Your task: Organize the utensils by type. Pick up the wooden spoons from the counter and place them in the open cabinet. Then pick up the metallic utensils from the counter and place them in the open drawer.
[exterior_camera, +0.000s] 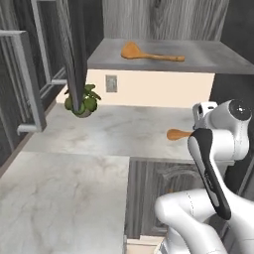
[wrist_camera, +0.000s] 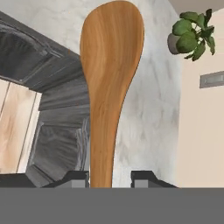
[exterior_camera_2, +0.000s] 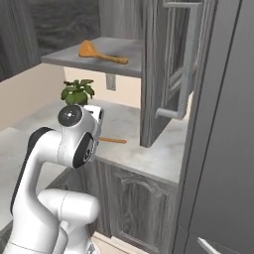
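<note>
My gripper (wrist_camera: 109, 177) is shut on the handle of a wooden spoon (wrist_camera: 111, 74), whose orange-brown oval bowl points away from the hand. The held spoon hangs just above the marbled counter (exterior_camera: 114, 129), near its front edge. Its bowl (exterior_camera: 176, 134) sticks out left of the arm, and its thin handle (exterior_camera_2: 113, 140) shows beside the hand. A second wooden spoon (exterior_camera: 149, 53) lies flat on the grey shelf (exterior_camera: 208, 59) of the open cabinet, also seen in the right base view (exterior_camera_2: 99, 53). The metallic utensils and the drawer are out of view.
An open cabinet door (exterior_camera: 74, 49) hangs down left of the shelf, another door (exterior_camera_2: 163, 74) on the right. A small potted plant (exterior_camera: 84, 101) stands at the back of the counter by a wall outlet (exterior_camera: 111, 83). Panelled low cabinet fronts (exterior_camera: 149, 198) sit below the counter edge.
</note>
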